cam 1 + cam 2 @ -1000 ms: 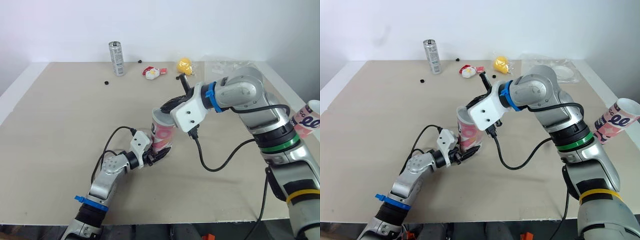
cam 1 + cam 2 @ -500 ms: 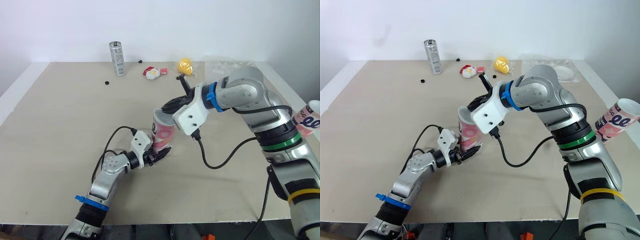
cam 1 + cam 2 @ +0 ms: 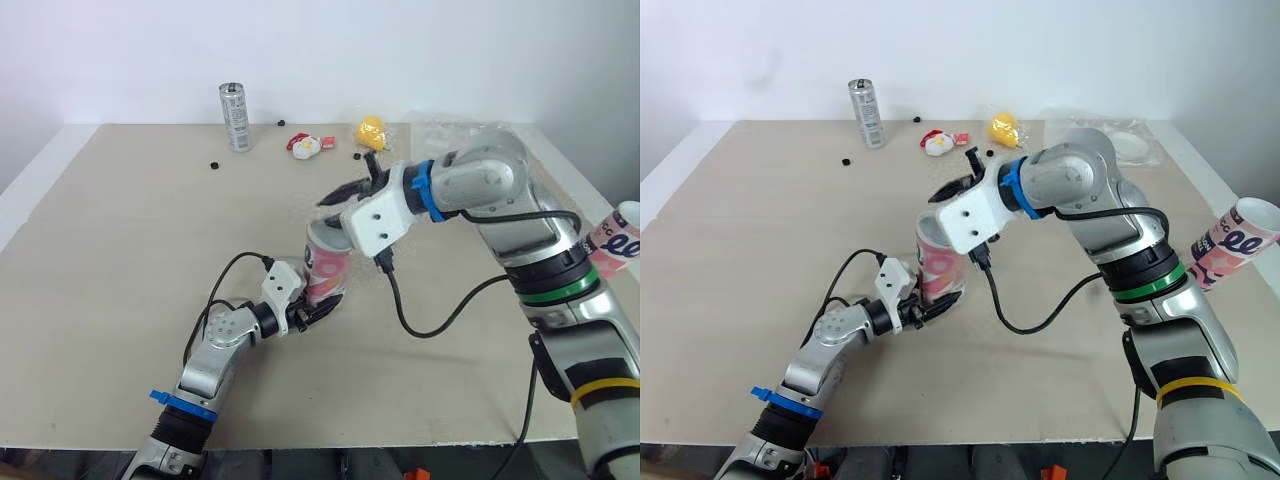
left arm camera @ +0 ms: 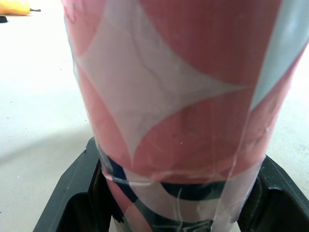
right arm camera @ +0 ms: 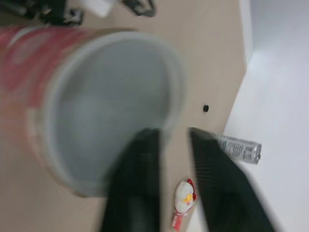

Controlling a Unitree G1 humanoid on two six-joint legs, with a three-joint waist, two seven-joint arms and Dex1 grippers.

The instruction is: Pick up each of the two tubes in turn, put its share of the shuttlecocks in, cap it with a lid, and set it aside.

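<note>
Tubes, two: one tube gripped by left end effector, other tube apart; right end effector gapes.

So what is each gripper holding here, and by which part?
The left gripper grips the pink tube near its bottom end. The right gripper, fingers apart over the tube's open mouth, holds nothing.

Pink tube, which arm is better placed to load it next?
Right. The left claw grips the pink tube at its base, holding it upright; the right claw hovers empty just above its open mouth.
</note>
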